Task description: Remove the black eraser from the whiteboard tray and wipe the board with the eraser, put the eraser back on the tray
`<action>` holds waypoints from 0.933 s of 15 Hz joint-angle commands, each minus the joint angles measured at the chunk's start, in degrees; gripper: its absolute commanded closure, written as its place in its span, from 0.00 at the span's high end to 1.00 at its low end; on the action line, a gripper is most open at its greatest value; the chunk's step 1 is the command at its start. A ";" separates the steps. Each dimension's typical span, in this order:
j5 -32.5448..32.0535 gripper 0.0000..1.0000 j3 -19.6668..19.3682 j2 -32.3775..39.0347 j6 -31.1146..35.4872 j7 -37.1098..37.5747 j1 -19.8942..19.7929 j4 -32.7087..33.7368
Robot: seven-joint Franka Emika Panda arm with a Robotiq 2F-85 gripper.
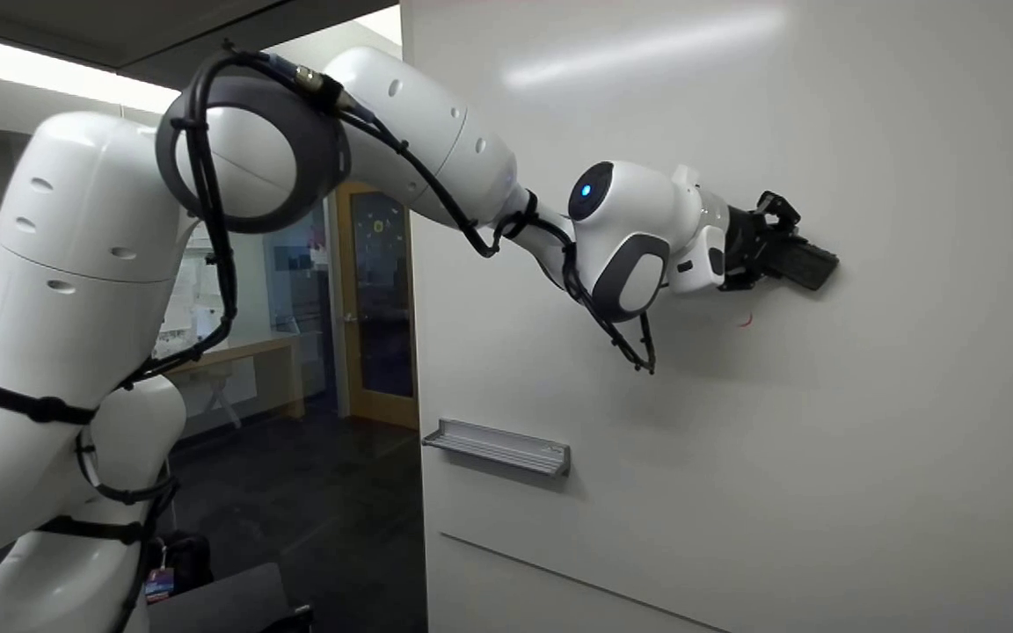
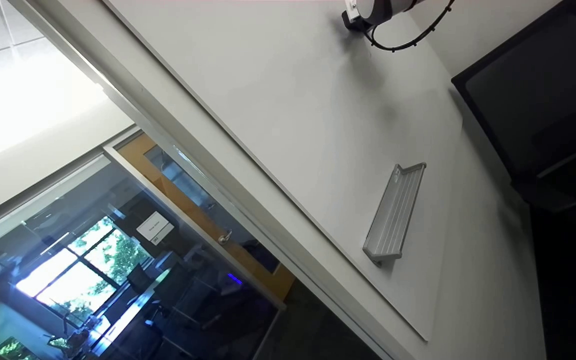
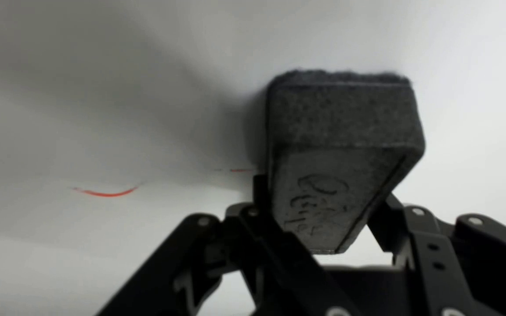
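From the left, the arm [image 1: 432,132] reaches up and across, a door [image 1: 379,299] in the background behind it. Next comes the tray [image 1: 498,448], mounted low near the left edge of the board [image 1: 911,422]; in both exterior views it is bare, so the first step, taking from the tray, is done.

Further right, a bit of red shows on the board, and the wrist view gives it better: a red curve [image 3: 108,194] at that view's left, then a short red dash [image 3: 240,170] ending just beside the eraser [image 3: 345,131]. Whether more red lies under the eraser cannot be seen.

Past these marks comes the gripper [image 3: 323,204], its fingers closed on the eraser from two opposite sides. So the eraser is in its grasp, higher than the tray and well apart from it, felt side towards the board; it appears to touch, though the contact itself is hidden.

I judge the task to be about midway: the wiping is in hand but unfinished, since both marks are plain to see. What is left, as I read it, is to bring the eraser over them until none shows, then carry it down to the left, lay it on the tray and let go
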 commanded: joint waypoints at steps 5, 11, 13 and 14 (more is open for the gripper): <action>-2.16 0.30 8.08 -0.98 -0.05 2.49 -3.49 -4.91; -5.30 0.30 20.42 -1.38 -1.15 2.95 -14.04 -12.95; -6.73 0.30 24.53 -1.63 -1.48 3.49 -17.83 -15.57; -7.26 0.30 26.20 -1.66 -1.62 3.57 -19.41 -16.84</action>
